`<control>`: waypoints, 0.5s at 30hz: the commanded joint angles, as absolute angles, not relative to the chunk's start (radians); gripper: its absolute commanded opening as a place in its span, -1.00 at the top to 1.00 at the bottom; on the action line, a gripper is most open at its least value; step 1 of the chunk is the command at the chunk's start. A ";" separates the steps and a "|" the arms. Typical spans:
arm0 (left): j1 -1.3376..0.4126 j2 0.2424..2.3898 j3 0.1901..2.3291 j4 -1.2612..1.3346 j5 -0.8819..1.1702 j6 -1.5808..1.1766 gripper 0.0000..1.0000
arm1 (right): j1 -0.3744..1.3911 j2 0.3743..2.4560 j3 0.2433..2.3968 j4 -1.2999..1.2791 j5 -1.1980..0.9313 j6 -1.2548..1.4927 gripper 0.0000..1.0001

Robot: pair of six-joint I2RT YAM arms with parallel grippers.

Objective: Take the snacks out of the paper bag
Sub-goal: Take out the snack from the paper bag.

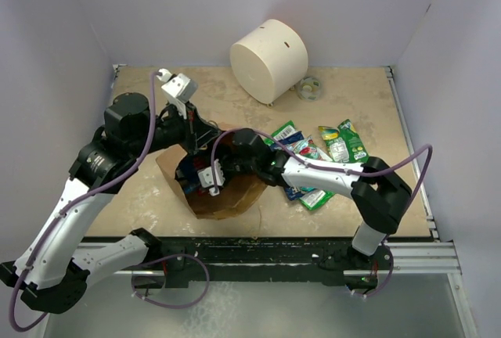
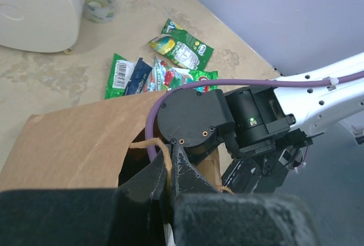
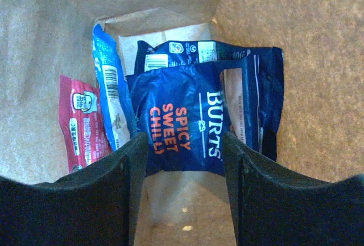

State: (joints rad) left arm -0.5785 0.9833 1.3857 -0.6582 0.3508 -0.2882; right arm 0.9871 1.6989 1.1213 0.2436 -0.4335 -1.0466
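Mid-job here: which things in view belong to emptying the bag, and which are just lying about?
Job: paper bag; blue Burts packet and red packet inside it; loose packets already out.
Lying about: white cylinder; tape roll.

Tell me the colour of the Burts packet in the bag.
Burts packet: dark blue, orange and white lettering; clearest in right wrist view.

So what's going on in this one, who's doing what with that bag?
The left gripper is pinched on the handle of the paper bag, holding its mouth open. The right gripper is down inside, jaws open on either side of a dark blue Burts packet, not yet closed on it. A red packet and a light blue packet are also in the bag. Several green packets lie on the table beside it.
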 commanded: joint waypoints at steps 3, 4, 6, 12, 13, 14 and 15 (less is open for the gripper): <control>-0.581 0.938 1.374 -0.524 0.375 -0.367 1.00 | 0.987 1.667 1.021 0.481 -0.352 -0.900 -0.15; -0.581 0.936 1.374 -0.512 0.379 -0.379 1.00 | 0.987 1.667 1.016 0.519 -0.335 -0.887 -0.15; -0.581 0.935 1.369 -0.495 0.384 -0.401 1.00 | 0.990 1.673 0.988 0.618 -0.293 -0.856 -0.14; -0.581 0.916 1.347 -0.474 0.382 -0.416 1.00 | 0.993 1.727 0.956 0.886 -0.144 -0.833 -0.15; -0.581 0.913 1.343 -0.471 0.382 -0.417 1.00 | 0.994 1.738 0.965 0.907 -0.142 -0.842 -0.16; -0.581 0.911 1.341 -0.471 0.380 -0.417 1.00 | 0.994 1.749 0.981 0.902 -0.152 -0.856 -0.16; -0.580 0.911 1.341 -0.472 0.375 -0.415 1.00 | 0.994 1.759 0.996 0.876 -0.172 -0.874 -0.16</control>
